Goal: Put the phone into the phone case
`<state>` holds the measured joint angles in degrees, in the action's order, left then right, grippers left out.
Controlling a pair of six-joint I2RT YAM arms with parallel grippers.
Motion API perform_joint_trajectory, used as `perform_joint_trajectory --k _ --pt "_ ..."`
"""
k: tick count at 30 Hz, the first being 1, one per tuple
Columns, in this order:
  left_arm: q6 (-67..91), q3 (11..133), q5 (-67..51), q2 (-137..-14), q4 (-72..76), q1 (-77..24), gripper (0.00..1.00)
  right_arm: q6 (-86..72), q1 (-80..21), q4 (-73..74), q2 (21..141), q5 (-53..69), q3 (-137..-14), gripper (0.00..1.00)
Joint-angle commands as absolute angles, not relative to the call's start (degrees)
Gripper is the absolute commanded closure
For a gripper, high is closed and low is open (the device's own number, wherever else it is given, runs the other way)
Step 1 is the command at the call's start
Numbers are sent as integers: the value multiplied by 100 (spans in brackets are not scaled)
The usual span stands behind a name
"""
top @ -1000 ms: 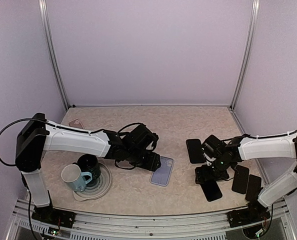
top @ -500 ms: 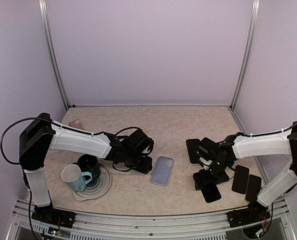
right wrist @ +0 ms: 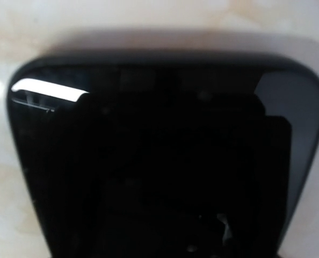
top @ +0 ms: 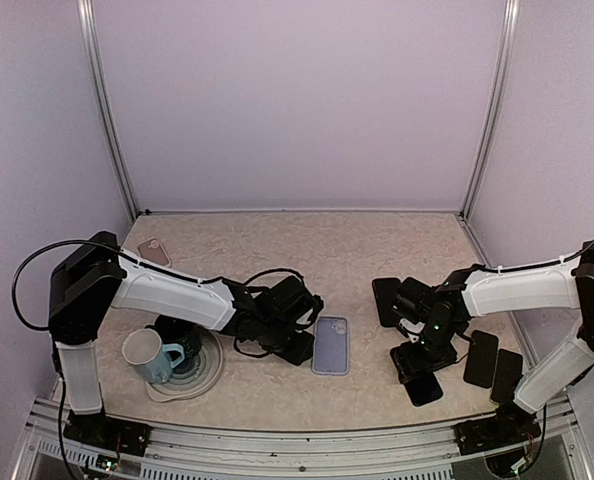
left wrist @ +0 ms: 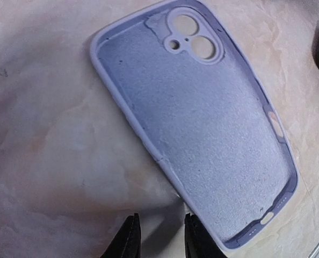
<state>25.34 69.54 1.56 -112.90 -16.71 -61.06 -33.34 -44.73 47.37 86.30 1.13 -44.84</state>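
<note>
Noted phone case [left wrist: 197, 123] lying cavity-up between both grippers, presumably ready to receive; found left gripper [left wrist: 160, 242] at its near edge, fingers [left wrist: 130, 239] partly closed, pinching nothing, probably for nudging; saw right gripper [top: 422, 352] low over phone [right wrist: 159, 161], well right of case; could not tell its finger spread.

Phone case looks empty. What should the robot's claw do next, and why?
Probably the right claw should close on the black phone under it and lift. The lavender phone case lies open side up and empty, and that phone lies flat on the table.
</note>
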Motion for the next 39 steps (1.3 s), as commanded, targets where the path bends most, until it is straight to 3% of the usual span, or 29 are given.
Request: perform_joint_trajectory --k 1,12,18,26,39 --pt "2338 6973 -339 -11503 -1785 -6333 70 -3321 -4531 4733 8550 475 -4416 42" --pt "2541 7085 -654 -11385 -1467 -6468 70 -3691 -4592 4873 8197 66 -5375 58" --pt "3086 6482 -54 -10651 -1059 -6136 69 -4267 -5021 4044 8401 -433 -6112 60" --pt "3554 5866 1253 -9497 -577 -5787 61 -4606 -5824 3400 9883 -1122 -7008 61" --pt "3553 5704 1235 -9469 -541 -5673 61 -4870 -6073 3469 10474 -1535 -6953 62"
